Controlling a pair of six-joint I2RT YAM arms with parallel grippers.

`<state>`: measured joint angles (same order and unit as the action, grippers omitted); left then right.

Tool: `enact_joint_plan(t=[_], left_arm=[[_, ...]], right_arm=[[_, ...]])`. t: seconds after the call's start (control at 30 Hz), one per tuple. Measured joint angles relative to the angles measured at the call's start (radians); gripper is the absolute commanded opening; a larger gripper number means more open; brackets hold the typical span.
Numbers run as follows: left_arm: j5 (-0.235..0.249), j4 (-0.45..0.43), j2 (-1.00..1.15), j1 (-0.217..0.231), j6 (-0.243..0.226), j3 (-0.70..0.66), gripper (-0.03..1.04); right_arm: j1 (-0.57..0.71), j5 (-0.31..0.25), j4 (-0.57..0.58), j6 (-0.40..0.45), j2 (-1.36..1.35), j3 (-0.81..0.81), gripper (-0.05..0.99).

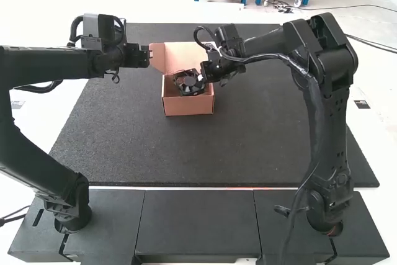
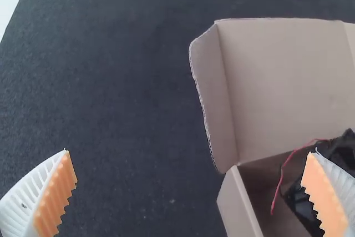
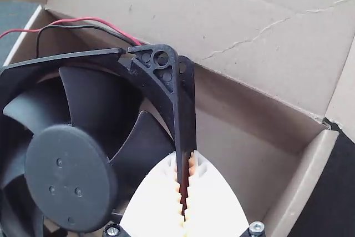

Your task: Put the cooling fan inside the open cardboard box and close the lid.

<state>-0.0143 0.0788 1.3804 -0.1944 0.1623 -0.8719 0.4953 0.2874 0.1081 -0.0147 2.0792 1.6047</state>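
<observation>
right gripper [image 3: 186,192] clamped on the cooling fan [image 3: 72,154] by its frame, low in the cardboard box [image 1: 188,105] beneath it; released aslant, the fan may jam and block the lid [image 2: 277,81]. left gripper [image 2: 187,156] spread apart beside that lid.

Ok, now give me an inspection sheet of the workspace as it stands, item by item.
Surface: black textured mat.
Job's things: cardboard box mid-mat, lid standing open; cooling fan tilted, partly inside the box.
Clutter: nothing seen.
Jaws: right jaws shut on the fan's frame; left jaws open, at the lid's side edge.
Cables: red and black leads run from the fan; black cable along the right arm.
Surroundings: black base panels before the mat.
</observation>
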Motion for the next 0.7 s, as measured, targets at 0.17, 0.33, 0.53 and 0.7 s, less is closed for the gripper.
enact_joint_plan(t=[0.17, 0.33, 0.53, 0.7], left_arm=[[0.0, 0.0, 0.0, 0.0, 0.0, 0.0, 0.96], [0.0, 0.001, 0.0, 0.0, 0.0, 0.0, 0.96], [0.0, 0.014, 0.0, 0.0, 0.0, 0.0, 0.96], [0.0, 0.016, 0.0, 0.0, 0.0, 0.0, 0.96]], right_arm=[[0.0, 0.0, -0.003, -0.006, 0.0, 0.0, 0.0], [0.0, 0.0, -0.006, -0.013, 0.0, 0.0, 0.06], [0.001, -0.001, -0.006, -0.016, 0.0, 0.0, 0.14], [0.001, -0.009, 0.0, -0.021, 0.0, 0.0, 0.32]])
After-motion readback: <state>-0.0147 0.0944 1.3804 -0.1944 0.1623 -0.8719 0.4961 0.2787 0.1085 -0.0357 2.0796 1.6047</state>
